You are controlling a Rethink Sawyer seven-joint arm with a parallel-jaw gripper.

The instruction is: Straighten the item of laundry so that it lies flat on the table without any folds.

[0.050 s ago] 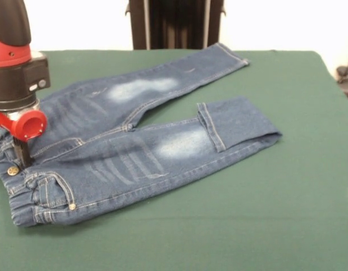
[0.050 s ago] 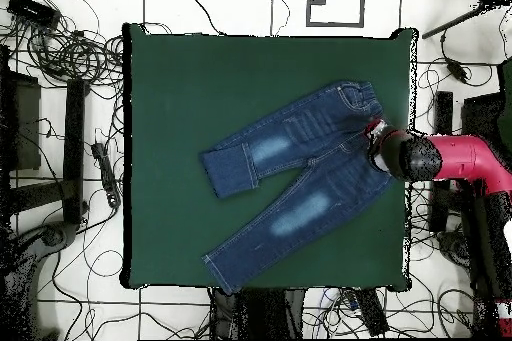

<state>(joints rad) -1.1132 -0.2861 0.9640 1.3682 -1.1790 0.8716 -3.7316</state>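
The item of laundry, a small pair of dark blue jeans with whitish faded patches, lies on the green table. Its far leg stretches out straight. The lower end of the near leg is folded back over itself, cuff up. My gripper comes down onto the waistband at the left, by the metal button; its state does not show. From overhead the jeans lie right of the table's centre, with the gripper at the waistband near the right edge and the folded leg pointing left.
A black stand rises behind the table's far edge. Cables and dark equipment lie on the floor around the table. The waistband sits close to the table's right edge in the overhead view.
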